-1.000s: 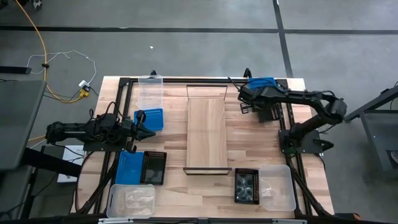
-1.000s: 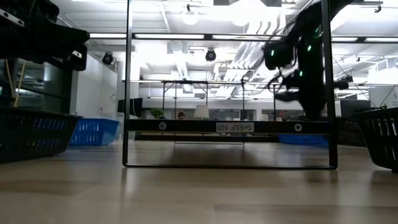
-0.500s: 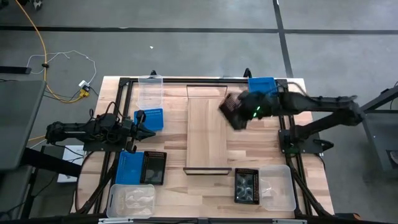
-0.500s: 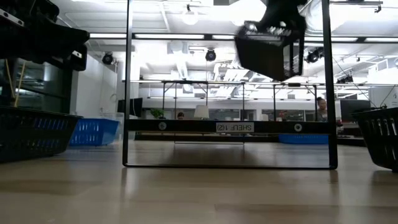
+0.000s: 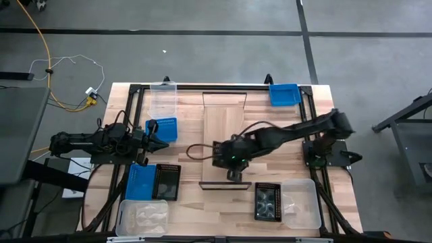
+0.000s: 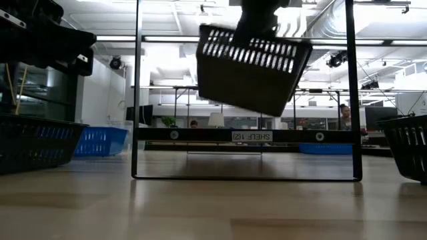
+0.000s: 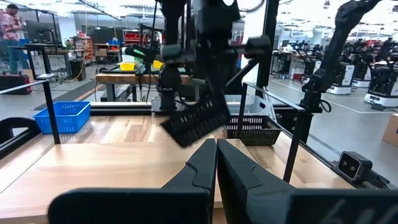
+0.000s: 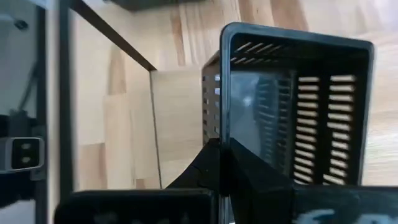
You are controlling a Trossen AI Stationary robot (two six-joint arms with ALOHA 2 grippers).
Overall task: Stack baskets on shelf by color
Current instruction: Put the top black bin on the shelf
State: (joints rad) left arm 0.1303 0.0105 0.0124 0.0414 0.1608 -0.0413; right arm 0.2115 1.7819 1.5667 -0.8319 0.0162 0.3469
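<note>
My right gripper [image 5: 230,162] hangs over the near end of the shelf [image 5: 224,121], a long light-wood board in a thin dark frame, and is shut on a black perforated basket [image 6: 252,70]. That basket also shows in the high view [image 5: 221,152] and the left wrist view [image 7: 196,121]. My left gripper [image 5: 160,142] waits shut at the table's left, beside a blue basket [image 5: 163,128] that sits on the tabletop. My right gripper holds the black basket by the rim of one wall [image 8: 225,134], with that wall pinched between the two fingers [image 8: 205,163]. It comes from above [image 6: 257,20]. The basket hangs below it, lifted clear of the shelf and tilted.
A clear basket [image 5: 163,100] stands at the far left and a blue one [image 5: 284,94] at the far right. A blue and a black basket [image 5: 154,182] and a clear one [image 5: 143,217] are near left. A black basket [image 5: 268,202] sits beside a clear one [image 5: 302,202], near right.
My right gripper has swung from the table's far right corner, by the blue basket there, toward the left and near edge, carrying the black basket through the air. It now hangs over the shelf's near end, closer to the low camera and tilted.
</note>
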